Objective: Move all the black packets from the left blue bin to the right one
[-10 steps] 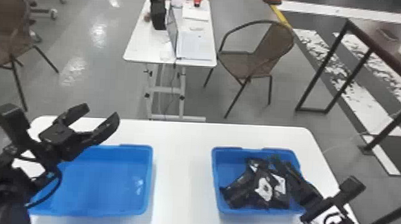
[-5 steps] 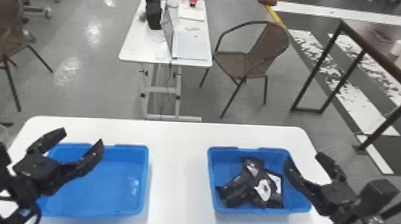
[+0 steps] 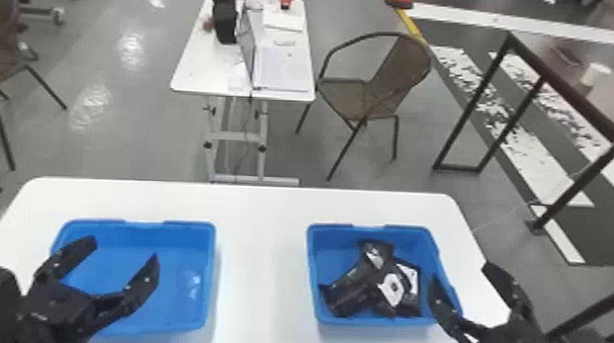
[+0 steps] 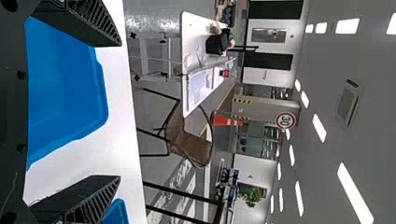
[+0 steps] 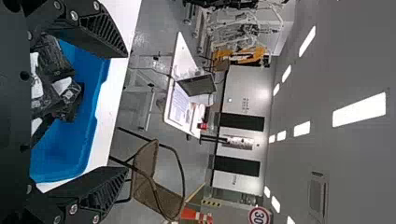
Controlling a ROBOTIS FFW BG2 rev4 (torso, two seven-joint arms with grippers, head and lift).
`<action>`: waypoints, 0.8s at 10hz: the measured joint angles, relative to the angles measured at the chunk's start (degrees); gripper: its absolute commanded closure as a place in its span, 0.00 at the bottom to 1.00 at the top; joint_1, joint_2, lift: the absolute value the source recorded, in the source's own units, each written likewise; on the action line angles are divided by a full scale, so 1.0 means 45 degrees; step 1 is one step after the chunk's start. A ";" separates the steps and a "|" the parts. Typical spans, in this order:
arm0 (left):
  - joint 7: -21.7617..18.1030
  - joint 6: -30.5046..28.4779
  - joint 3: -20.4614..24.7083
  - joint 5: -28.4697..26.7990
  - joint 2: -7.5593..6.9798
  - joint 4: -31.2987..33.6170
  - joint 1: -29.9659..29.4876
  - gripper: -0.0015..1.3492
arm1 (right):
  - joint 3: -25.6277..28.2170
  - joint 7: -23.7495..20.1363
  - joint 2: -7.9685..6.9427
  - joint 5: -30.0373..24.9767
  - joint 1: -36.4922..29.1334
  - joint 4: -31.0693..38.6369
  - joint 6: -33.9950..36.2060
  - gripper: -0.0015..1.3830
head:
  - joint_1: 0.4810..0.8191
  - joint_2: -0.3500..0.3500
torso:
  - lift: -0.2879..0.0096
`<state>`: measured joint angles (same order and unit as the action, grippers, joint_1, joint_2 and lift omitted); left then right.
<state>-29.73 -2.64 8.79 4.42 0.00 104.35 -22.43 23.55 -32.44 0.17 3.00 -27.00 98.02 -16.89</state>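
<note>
Packets (image 3: 350,290) in bin (image 3: 331,261), right tool (image 3: 461,272) near

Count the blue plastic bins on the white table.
2. The left blue rectangular bin sits on the left side of the white rectangular table; the matching right bin, with shiny black packets inside, sits on the right side.

White, flat-topped table (image 3: 257,260), rounded far corners. Two blue, rectangular, open-top plastic bins directly on it: left bin (image 3: 180,267), right bin (image 3: 325,263). Side by side, well apart, white surface between. Both upright, set back from far edge.
</note>
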 measured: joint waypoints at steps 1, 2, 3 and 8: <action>0.0036 0.0046 -0.0114 0.0026 0.0000 0.0009 0.0021 0.02 | -0.0018 0.0031 0.0000 0.0093 -0.0069 0.0016 -0.0006 0.12 | 0.63 0.24 | 0.97; 0.0067 0.0000 -0.0228 0.0018 0.0000 0.0013 0.0118 0.02 | -0.0024 0.0025 0.0000 0.0154 -0.0046 0.0005 0.0055 0.12 | 0.63 0.23 | 0.97; 0.0225 -0.0046 -0.0368 0.0010 0.0000 0.0013 0.0187 0.03 | -0.0043 0.0022 0.0000 0.0191 -0.0001 -0.0036 0.0114 0.12 | 0.63 0.22 | 0.97; 0.0446 -0.0202 -0.0593 0.0108 -0.0016 -0.0006 0.0358 0.05 | -0.0318 0.0023 0.0000 0.0412 0.0358 -0.0449 0.0204 0.12 | 0.63 0.23 | 0.97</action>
<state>-27.73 -3.55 6.12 4.90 -0.07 104.33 -20.82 22.12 -32.34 0.18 4.85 -25.39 96.00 -15.98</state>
